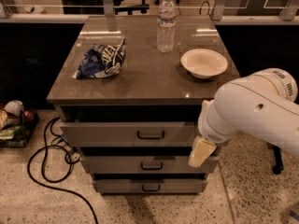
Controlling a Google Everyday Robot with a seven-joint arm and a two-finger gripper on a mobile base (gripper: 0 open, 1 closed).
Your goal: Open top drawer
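Note:
The top drawer (112,133) is a wide grey-beige front with a small black bar handle (150,135) at its centre, under the brown cabinet top (145,78). It stands a little proud of the two drawer fronts below, with a dark gap above it. My white arm (252,113) comes in from the right. My gripper (201,152) shows as a cream tip hanging in front of the cabinet's right side, to the right of and slightly below the handle, apart from it.
On the cabinet top stand a water bottle (166,24), a white bowl (204,63) and a blue chip bag (103,59). Two lower drawers (117,164) sit below. A black cable (51,157) loops on the floor at left, next to a tray of items (14,122).

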